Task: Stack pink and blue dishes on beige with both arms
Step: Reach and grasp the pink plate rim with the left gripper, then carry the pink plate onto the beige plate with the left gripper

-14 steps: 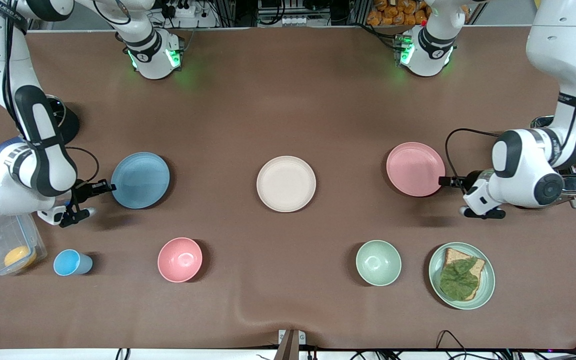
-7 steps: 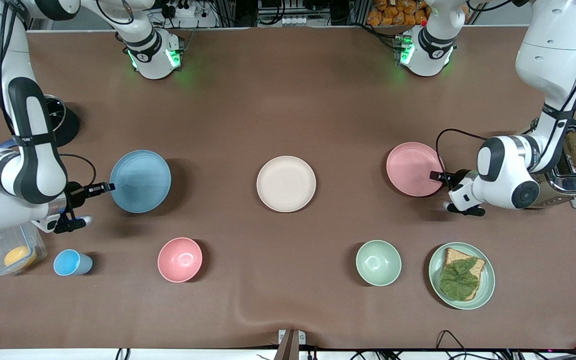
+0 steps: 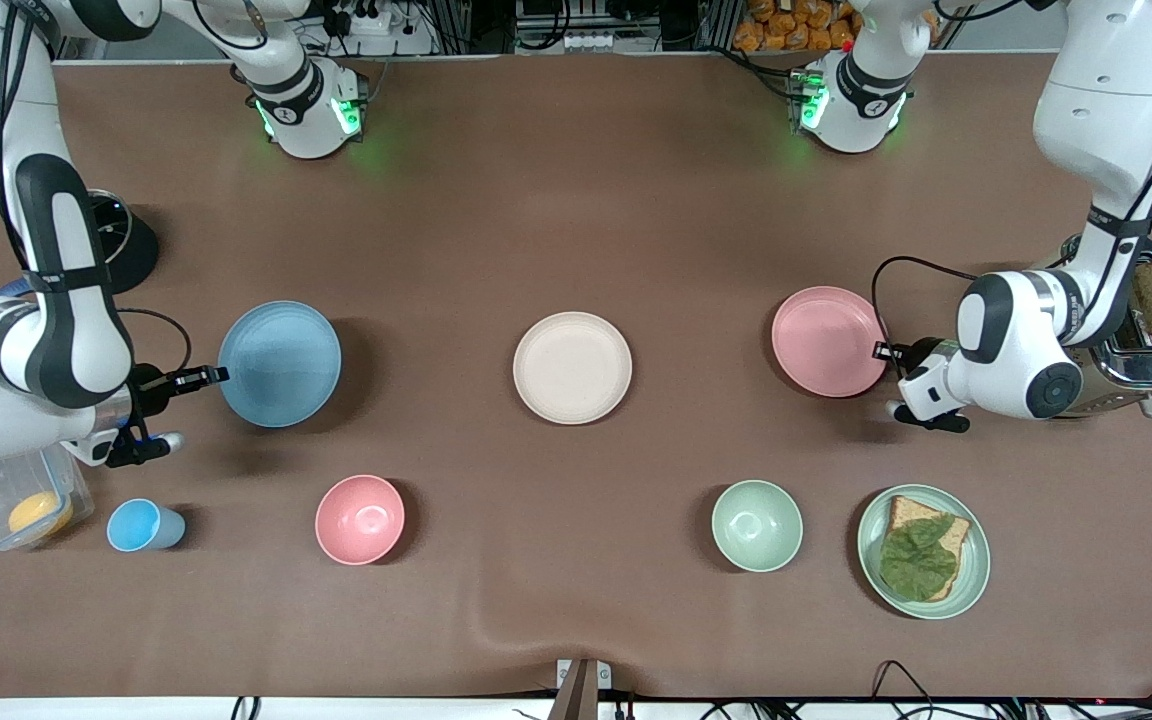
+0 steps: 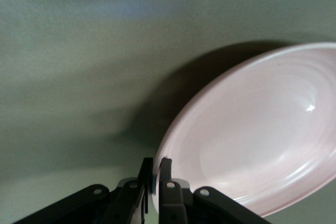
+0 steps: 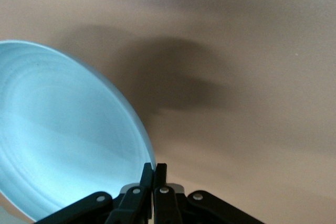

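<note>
The light blue plate point(image 3: 280, 363) hangs tilted just off the table at the right arm's end, casting a shadow. My right gripper point(image 3: 217, 375) is shut on its rim; the right wrist view shows the blue plate point(image 5: 63, 140) with my right gripper point(image 5: 154, 169) pinching its edge. The pink plate point(image 3: 828, 340) is at the left arm's end, and my left gripper point(image 3: 882, 350) is shut on its rim. In the left wrist view the pink plate point(image 4: 252, 129) is tilted above its shadow, its edge between the fingers of my left gripper point(image 4: 155, 164). The beige plate point(image 3: 572, 367) lies bare at mid-table.
Nearer the camera stand a blue cup point(image 3: 141, 526), a clear box point(image 3: 11, 490), a pink bowl point(image 3: 360, 519), a green bowl point(image 3: 757, 525) and a green plate with bread and a leaf point(image 3: 924, 551). A toaster point(image 3: 1151, 352) sits beside the left arm.
Both grippers have closed on the plates' rims. The blue plate has risen and tilted. The pink plate has shifted slightly. Little has moved in the last half second.
</note>
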